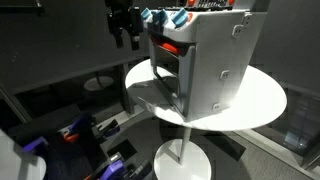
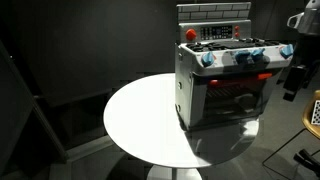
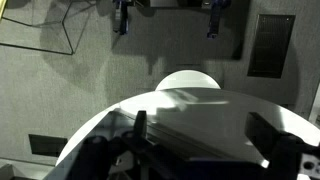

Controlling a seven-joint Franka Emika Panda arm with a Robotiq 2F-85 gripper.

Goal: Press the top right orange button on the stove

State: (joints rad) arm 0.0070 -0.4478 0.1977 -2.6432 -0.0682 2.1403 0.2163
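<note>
The grey toy stove [image 1: 215, 60] stands on a round white table [image 1: 262, 100], and it also shows in an exterior view [image 2: 190, 90]. Its oven door has a dark frame and an orange-red handle [image 2: 235, 95]. Blue knobs [image 2: 233, 57] run along its front strip, and a red knob [image 2: 190, 34] and small orange-red buttons sit on the back panel. My gripper [image 1: 125, 40] hangs in the air just off the stove's front at knob height, apart from it; it also shows at the frame edge [image 2: 293, 85]. In the wrist view its fingers [image 3: 205, 140] are wide apart and empty, above the table [image 3: 190, 85].
The table stands on a single pedestal with a round base [image 1: 183, 160]. Blue and purple objects sit on the edge of dark equipment. A yellow object [image 2: 316, 110] is at the frame edge. Dark walls surround the table.
</note>
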